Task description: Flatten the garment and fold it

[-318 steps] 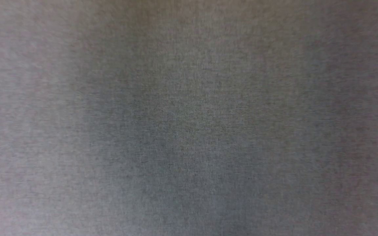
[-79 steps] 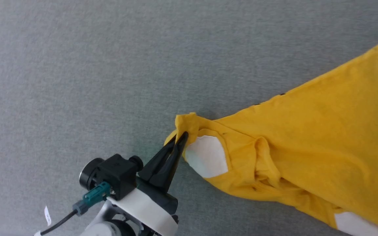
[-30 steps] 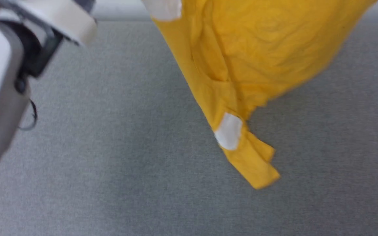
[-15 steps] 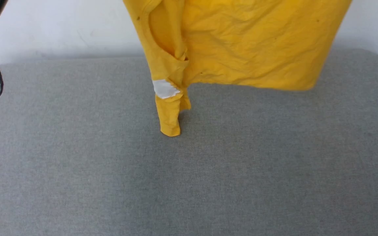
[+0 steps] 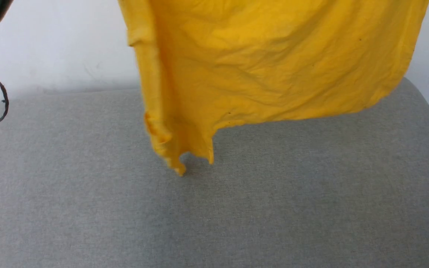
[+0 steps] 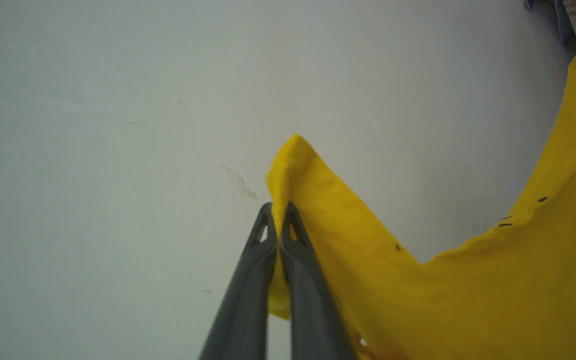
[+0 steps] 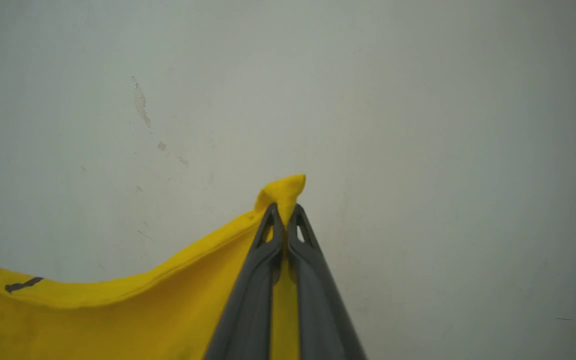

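The garment (image 5: 266, 67), one bright yellow crumpled T-shirt, is hanging above the grey fabric surface (image 5: 88, 208), stretching side to side, its lowest corner pointing down. The dark-fingered left tool (image 6: 279, 210) and right tool (image 7: 284, 212) are each clenching one bunched top corner.

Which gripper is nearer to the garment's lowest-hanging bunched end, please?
Left. The bunched end hangs at the left side of the garment, which the left gripper pinches; the right gripper pinches the opposite corner.
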